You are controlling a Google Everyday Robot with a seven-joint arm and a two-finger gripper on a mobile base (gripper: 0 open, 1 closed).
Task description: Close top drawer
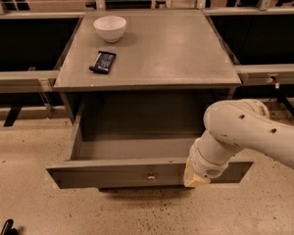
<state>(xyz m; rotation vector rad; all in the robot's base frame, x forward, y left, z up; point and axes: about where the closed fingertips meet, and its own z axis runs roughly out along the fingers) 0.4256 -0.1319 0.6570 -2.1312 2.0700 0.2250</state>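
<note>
The top drawer (112, 174) stood pulled well out. The gripper (195, 179) was at its front panel, just right of the round knob (151, 176). A white bowl (110, 28) and a dark packet (103, 61) sat apart on the cabinet top (176, 48)

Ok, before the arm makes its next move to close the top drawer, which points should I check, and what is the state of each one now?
1. Wide dull-grey top drawer is pulled out: ok, it stands far open.
2. Tool is at the drawer front: ok, right of the small round metal knob.
3. Tool presses firmly on the front: cannot tell, the white arm hides the contact.
4. Nothing inside blocks the drawer: cannot tell, the front hides part of the floor.
5. White round bowl and dark flat packet lie on the grey cabinet top, back from its front edge: ok.
</note>
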